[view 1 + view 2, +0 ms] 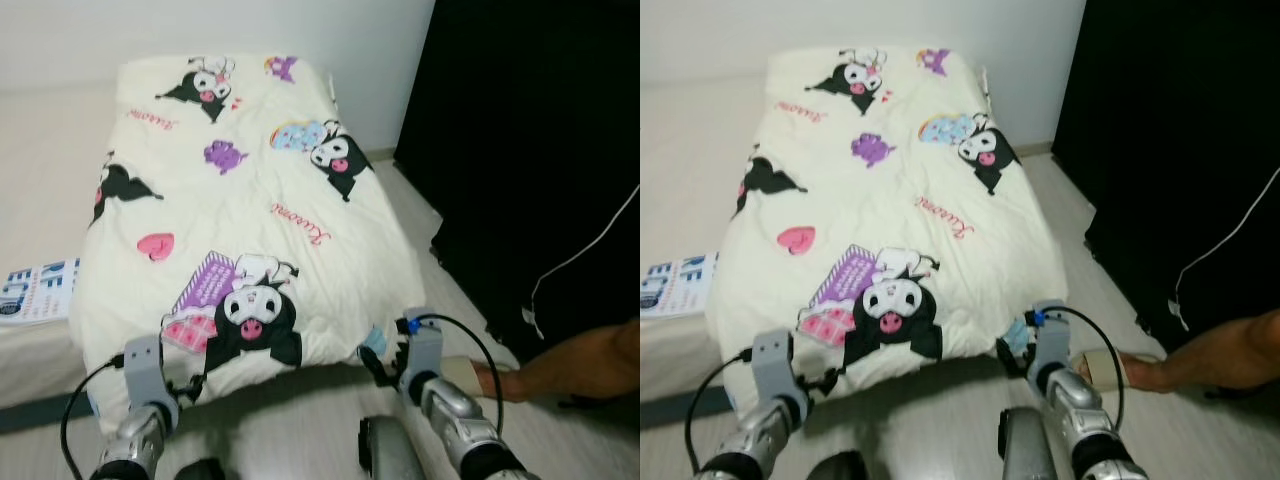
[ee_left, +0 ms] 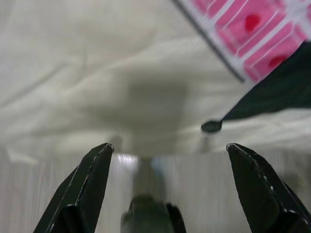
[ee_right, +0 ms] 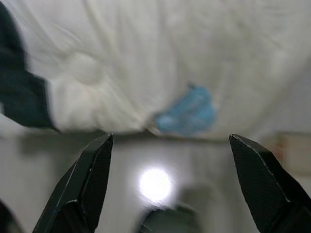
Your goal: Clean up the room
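A cream blanket point(image 1: 240, 200) printed with black-and-pink cartoon figures lies spread over a low bed. At its near left edge my left gripper point(image 1: 190, 385) is open just off the hem, above the pale wood floor point(image 2: 58, 194). Over at the near right corner my right gripper point(image 1: 385, 365) is also open, facing a small blue patch point(image 3: 187, 111) at the blanket's edge. Nothing sits between either gripper's fingers.
From the right, a person's hand point(image 1: 570, 365) reaches in and touches a small beige object point(image 1: 462, 372) on the floor beside my right arm. A blue-and-white magazine point(image 1: 40, 290) lies left of the blanket. Black furniture point(image 1: 530, 150) with a white cable stands on the right.
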Robot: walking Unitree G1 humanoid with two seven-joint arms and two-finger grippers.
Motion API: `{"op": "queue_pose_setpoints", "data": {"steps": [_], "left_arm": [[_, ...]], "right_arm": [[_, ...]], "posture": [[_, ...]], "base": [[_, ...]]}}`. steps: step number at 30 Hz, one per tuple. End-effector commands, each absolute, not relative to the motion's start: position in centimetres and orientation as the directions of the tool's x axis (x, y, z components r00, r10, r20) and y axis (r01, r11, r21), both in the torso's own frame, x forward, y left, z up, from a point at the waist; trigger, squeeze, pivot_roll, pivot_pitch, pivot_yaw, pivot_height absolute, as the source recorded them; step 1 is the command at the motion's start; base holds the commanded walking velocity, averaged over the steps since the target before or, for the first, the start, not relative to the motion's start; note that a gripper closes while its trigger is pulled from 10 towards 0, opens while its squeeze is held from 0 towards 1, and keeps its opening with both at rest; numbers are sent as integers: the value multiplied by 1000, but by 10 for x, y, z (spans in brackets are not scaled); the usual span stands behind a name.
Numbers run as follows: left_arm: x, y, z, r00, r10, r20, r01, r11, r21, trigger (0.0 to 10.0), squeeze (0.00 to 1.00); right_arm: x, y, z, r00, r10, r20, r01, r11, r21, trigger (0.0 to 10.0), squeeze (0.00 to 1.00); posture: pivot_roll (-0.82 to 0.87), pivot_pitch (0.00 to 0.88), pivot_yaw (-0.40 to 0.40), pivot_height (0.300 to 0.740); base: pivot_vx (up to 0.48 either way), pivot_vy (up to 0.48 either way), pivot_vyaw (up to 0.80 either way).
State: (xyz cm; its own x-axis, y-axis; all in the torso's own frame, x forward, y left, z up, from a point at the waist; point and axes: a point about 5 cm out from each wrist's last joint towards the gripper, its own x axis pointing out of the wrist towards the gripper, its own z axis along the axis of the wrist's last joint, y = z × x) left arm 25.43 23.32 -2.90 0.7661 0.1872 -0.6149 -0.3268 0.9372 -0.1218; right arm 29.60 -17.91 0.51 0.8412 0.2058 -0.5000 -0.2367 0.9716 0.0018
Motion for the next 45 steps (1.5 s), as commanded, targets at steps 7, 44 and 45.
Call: {"op": "queue_pose_setpoints", "data": {"steps": [7,44,45], "left_arm": [[174,236,-79,543,194,-817,-358,934,-16,10000,0],[191,223,-75,571,142,-809,-322,945,-62,10000,0],[191,222,-75,570,139,-809,-321,945,-64,10000,0]], "right_arm": [[257,-198,-33,732,117,-671,-153,988,5,10000,0],[260,-191,-31,744,158,-650,-318,939,-135,10000,0],[261,-190,-30,744,161,-648,-327,934,-144,10000,0]], "posture": [[-139,101,4,650],[-133,86,-8,740],[-134,86,-7,740]], "base": [[0,0,0],[0,0,135],[0,0,625]]}}
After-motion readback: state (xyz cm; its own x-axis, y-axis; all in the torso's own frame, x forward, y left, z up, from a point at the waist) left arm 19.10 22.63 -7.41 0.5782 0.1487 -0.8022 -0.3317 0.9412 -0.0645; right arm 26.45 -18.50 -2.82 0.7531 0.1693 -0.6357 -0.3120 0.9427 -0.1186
